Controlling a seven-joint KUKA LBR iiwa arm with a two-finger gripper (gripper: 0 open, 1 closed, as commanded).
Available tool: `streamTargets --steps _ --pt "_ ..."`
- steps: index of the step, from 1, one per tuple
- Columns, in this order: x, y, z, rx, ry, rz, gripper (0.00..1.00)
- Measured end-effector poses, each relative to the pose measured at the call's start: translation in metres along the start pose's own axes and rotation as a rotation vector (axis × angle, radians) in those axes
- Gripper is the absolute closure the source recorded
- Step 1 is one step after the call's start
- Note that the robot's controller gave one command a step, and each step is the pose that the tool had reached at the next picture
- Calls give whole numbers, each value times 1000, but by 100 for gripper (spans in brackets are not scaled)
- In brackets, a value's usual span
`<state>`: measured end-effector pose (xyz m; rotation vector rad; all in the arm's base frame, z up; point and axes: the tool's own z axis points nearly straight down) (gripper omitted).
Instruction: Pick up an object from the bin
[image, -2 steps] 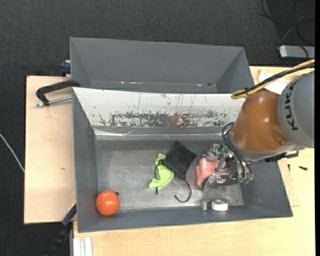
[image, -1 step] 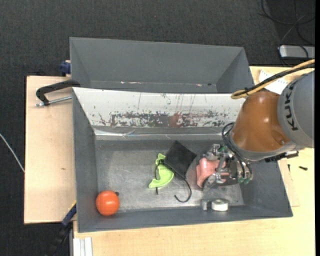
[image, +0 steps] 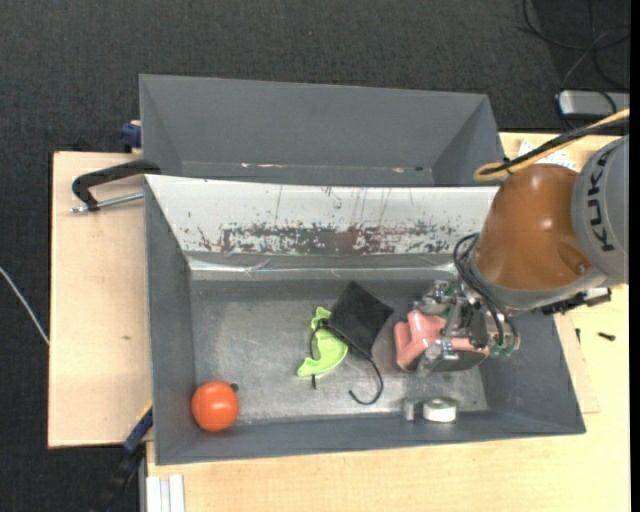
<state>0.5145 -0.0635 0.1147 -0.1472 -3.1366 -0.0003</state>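
Note:
My gripper (image: 447, 345) is low in the right part of the bin, right beside a pink soft thing (image: 411, 338) that lies against its left side. Whether the pink thing sits between the fingers is hidden by the gripper body. A black pouch with a thin cord (image: 359, 317) rests just left of the pink thing. A small white and grey round thing (image: 437, 409) lies near the front wall, below the gripper.
A lime-green curved plastic piece (image: 323, 352) lies in the middle of the floor. An orange ball (image: 215, 405) sits in the front left corner. The arm's orange cover hangs over the bin's right wall.

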Motion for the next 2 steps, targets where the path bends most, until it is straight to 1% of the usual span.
streamTargets --steps 1,2 --pt "-3 -6 -59 -2 4 -6 100" --pt "1 -4 -119 -1 4 16 100"
